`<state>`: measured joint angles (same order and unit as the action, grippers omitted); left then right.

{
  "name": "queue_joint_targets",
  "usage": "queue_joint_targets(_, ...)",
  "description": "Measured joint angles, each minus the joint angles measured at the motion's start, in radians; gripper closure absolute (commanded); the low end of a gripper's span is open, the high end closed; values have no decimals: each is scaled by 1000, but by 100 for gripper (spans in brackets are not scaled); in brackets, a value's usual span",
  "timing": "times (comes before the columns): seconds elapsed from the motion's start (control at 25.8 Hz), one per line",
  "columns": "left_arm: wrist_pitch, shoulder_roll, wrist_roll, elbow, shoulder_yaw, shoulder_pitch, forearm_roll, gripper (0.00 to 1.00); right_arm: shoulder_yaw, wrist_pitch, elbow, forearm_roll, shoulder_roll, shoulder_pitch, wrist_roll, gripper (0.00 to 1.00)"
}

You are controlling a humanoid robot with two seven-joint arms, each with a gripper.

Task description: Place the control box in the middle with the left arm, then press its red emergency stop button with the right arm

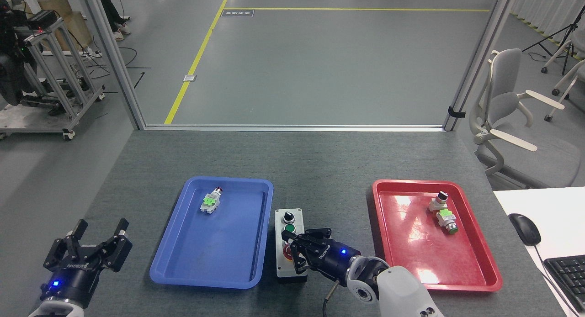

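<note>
1. Grey workshop floor with yellow lines lies beyond the dark felt table mat point(320, 161). The head view, the only one, shows the control box point(289, 244) standing on the mat between the blue tray point(183, 271) and the red tray point(484, 276), just beside the blue tray's right rim.

2. Risk, as I judge it: the right gripper point(295, 250) comes in low from the side over the box's near end, where the red emergency stop button point(286, 253) is mostly hidden behind it. A sideways push instead of a downward press could slide or tip the box against the blue tray. A fingertip could also land on the small flat red button, hidden here, or the green button point(289, 228) further back.

3. The right gripper's fingers look drawn close together, but from this angle I cannot tell for sure. It holds nothing; whether it touches the mushroom cap is unclear.

4. The left gripper point(100, 230) hovers well clear at the table's left edge, fingers spread and empty.
</note>
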<state>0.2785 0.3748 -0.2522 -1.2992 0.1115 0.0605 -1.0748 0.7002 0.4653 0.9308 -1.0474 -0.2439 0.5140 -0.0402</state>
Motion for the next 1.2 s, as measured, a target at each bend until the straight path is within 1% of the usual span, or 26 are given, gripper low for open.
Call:
queue_joint_targets(0.16, 12, -72, -30, -17, -12, -31, -3, 1, 10, 0, -28, -1, 5, -3, 1, 100)
queue_joint_targets(0.31, 7, -146, -36, -95, -16, -93, -42, 1, 22, 4, -72, -1, 16, -2, -13, 100)
queue_joint_targets(0.5, 4, -241, -36, -180, -19, -149, -138, 1, 35, 6, -127, -5, 36, -5, -105, 100)
queue_joint_targets(0.54, 4, -251, -36, -190, -19, -155, -150, 1, 35, 6, -131, -5, 38, -5, -116, 99)
queue_joint_targets(0.58, 3, -261, -36, -196, -19, -160, -159, 1, 35, 4, -134, -4, 40, -4, -119, 74)
queue_joint_targets(0.62, 3, -268, -35, -199, -19, -162, -163, 1, 34, 0, -134, -2, 41, -2, -120, 41)
queue_joint_targets(0.66, 3, -272, -32, -201, -18, -163, -166, 1, 31, -9, -132, 1, 42, 2, -117, 6)
queue_joint_targets(0.7, 3, -274, -29, -202, -18, -163, -167, 1, 26, -24, -130, 4, 42, 11, -86, 1)
queue_joint_targets(0.78, 3, -278, -20, -202, -18, -163, -168, 1, 6, -81, -120, 14, 42, 38, -23, 0)
queue_joint_targets(0.93, 5, -281, -4, -203, -17, -161, -168, 1, -79, -176, -70, 37, 23, 75, -13, 0)
queue_joint_targets(1.01, 5, -281, 5, -203, -17, -161, -167, 1, -157, -208, -42, 42, -9, 81, -12, 0)
queue_joint_targets(1.09, 3, -281, 21, -202, -16, -159, -167, 1, -251, -228, -20, 44, -59, 70, -11, 0)
queue_joint_targets(1.2, 2, -282, 44, -201, -16, -155, -167, 1, -389, -232, -3, 45, -129, 20, -11, 0)
